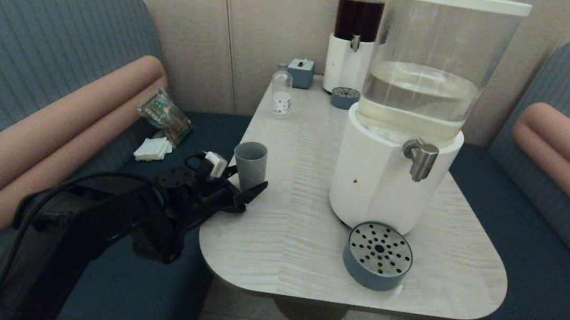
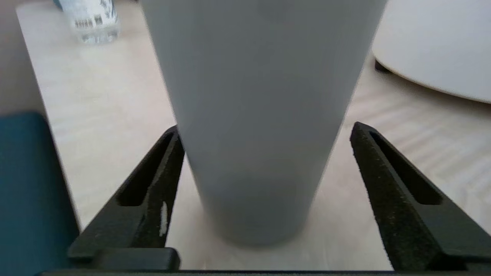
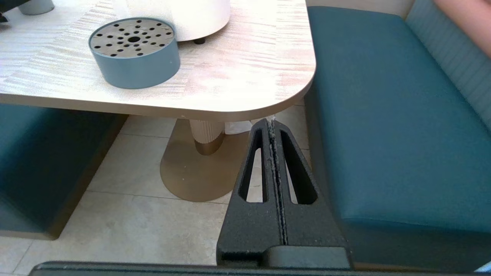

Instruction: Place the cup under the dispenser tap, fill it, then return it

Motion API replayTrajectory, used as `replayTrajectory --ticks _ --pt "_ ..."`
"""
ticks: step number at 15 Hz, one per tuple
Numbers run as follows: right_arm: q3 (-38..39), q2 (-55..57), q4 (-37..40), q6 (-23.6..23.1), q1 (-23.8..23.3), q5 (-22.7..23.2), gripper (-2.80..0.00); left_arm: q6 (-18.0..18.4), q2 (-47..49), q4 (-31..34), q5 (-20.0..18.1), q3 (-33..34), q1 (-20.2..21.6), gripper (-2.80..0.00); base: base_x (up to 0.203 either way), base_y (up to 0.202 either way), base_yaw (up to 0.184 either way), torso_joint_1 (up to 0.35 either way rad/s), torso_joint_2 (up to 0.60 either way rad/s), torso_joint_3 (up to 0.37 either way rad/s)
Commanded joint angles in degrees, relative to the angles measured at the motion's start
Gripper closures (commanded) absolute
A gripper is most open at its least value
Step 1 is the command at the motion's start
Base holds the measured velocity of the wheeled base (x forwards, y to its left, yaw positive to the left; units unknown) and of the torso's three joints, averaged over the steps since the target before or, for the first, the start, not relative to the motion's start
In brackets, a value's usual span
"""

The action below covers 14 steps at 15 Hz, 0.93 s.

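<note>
The grey-blue cup (image 1: 250, 162) stands upright near the table's left edge, well to the left of the big white-based dispenser (image 1: 375, 183). My left gripper (image 1: 248, 181) is open around the cup's lower part. In the left wrist view the cup (image 2: 261, 115) fills the gap of that gripper (image 2: 266, 128); one finger lies close against its side and the other stands clearly apart. The steel tap (image 1: 421, 159) juts from the dispenser's front, above a round blue drip tray (image 1: 378, 254). My right gripper (image 3: 270, 124) is shut on nothing, parked low beside the table over the floor.
At the back of the table (image 1: 289, 224) stand a dark-liquid dispenser (image 1: 356, 35), a small drip tray (image 1: 345, 97), a blue-grey box (image 1: 301, 71) and a clear bottle (image 1: 281, 96). A packet (image 1: 165, 113) and a white pad (image 1: 153, 149) lie on the left bench.
</note>
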Motion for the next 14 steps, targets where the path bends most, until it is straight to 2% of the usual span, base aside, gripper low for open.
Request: replayTrajectory --ticks 1,5,10,11,12,14 --pt "0.09 0.00 -0.08 0.02 0.04 -0.02 0.00 0.03 -4.14 -0.67 -0.03 5.42 0.02 -2.80 0.000 0.000 0.000 0.000 0.00 0.000" --pt "0.09 0.06 -0.03 0.02 0.04 -0.02 0.00 -0.02 -15.44 -0.67 0.77 21.14 0.22 -2.80 0.000 0.000 0.000 0.000 0.00 0.000" --pt "0.09 0.09 -0.08 0.02 0.04 -0.02 0.00 0.59 -36.03 -0.67 2.56 41.86 0.28 -2.80 0.000 0.000 0.000 0.000 0.00 0.000" --pt "0.09 0.08 -0.05 0.02 -0.01 -0.02 0.00 0.63 -40.09 -0.67 2.88 45.19 0.28 -0.95 0.000 0.000 0.000 0.000 0.00 0.000" --pt "0.09 0.08 -0.05 0.02 0.04 -0.02 0.00 0.61 -43.75 -0.67 3.53 47.61 0.28 0.00 0.000 0.000 0.000 0.000 0.00 0.000" --pt "0.09 0.00 -0.01 0.02 0.02 -0.02 0.00 0.22 -51.12 -0.67 5.85 51.10 0.28 0.00 0.000 0.000 0.000 0.000 0.00 0.000"
